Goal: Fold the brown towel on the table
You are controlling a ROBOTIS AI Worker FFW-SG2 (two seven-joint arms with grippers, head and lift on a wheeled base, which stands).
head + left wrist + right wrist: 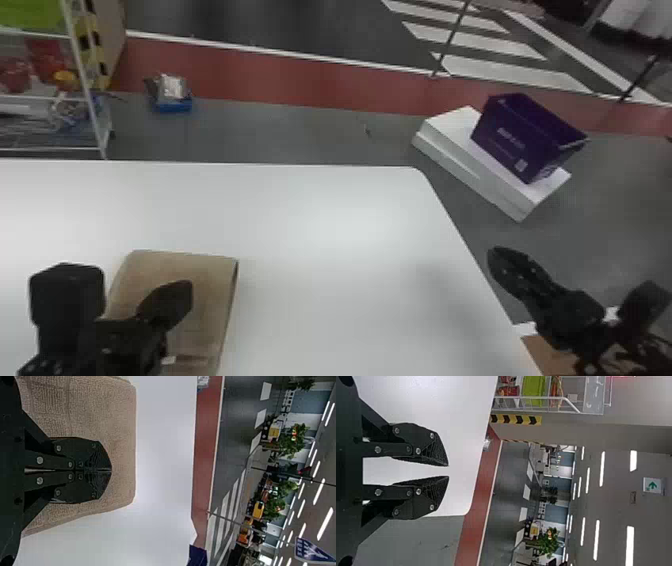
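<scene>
The brown towel [210,295] lies as a flat, folded rectangle on the white table [320,215], toward the left near side. My left gripper [175,297] is over the towel and partly covers it. In the left wrist view, the left gripper [111,470] has its two fingers together with no cloth seen between them, in front of the towel [95,411]. My right gripper [507,265] stands off the table's right edge, away from the towel. In the right wrist view, the right gripper [448,471] is partly open, with nothing between its fingers.
The table's right edge slants down between the towel and the right arm. Beyond it, a purple box [520,135] rests on a white block [450,150] on the floor. A wire shelf [50,95] stands behind the table at the left.
</scene>
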